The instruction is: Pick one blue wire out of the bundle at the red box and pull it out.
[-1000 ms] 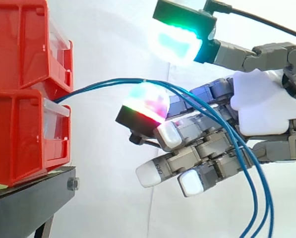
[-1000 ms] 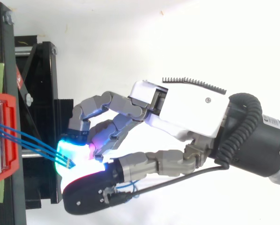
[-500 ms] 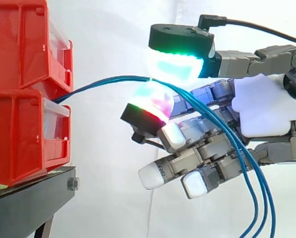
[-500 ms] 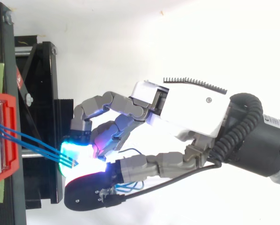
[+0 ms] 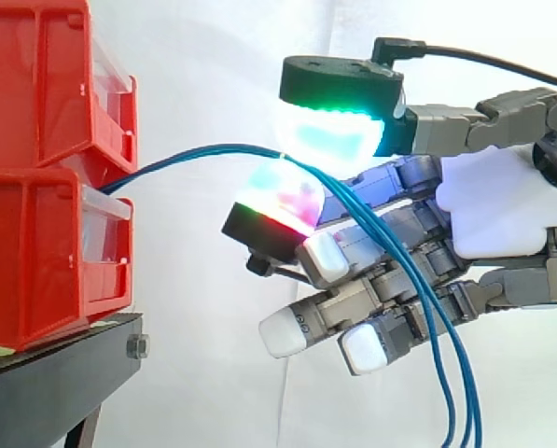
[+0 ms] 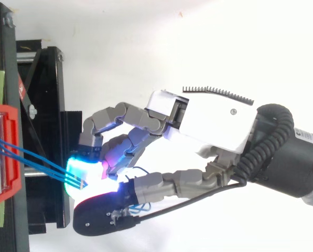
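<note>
A bundle of thin blue wires (image 5: 189, 156) runs out of the gap between the stacked red bins (image 5: 45, 187) and arcs to the right. My hand (image 5: 502, 205) reaches in from the right. Its green-glowing thumb pad (image 5: 332, 131) sits on top of the wires and a red-magenta fingertip (image 5: 280, 198) sits just below them, so the bundle is pinched between the two. Behind the pinch the wires drop past the curled lower fingers to the bottom edge. From above, the wires (image 6: 35, 157) lead from the red bin (image 6: 4, 152) into the cyan glow at my hand (image 6: 208, 123).
The bins stand on a black stand (image 5: 54, 383) at the left, with a bolt at its corner. A black frame (image 6: 46, 105) lies under the fingertips in the top view. A white curtain is behind everything.
The thumb pad has come down towards the lower fingertip and closed on the wires. The hanging wire strands have swung left and drawn closer together.
</note>
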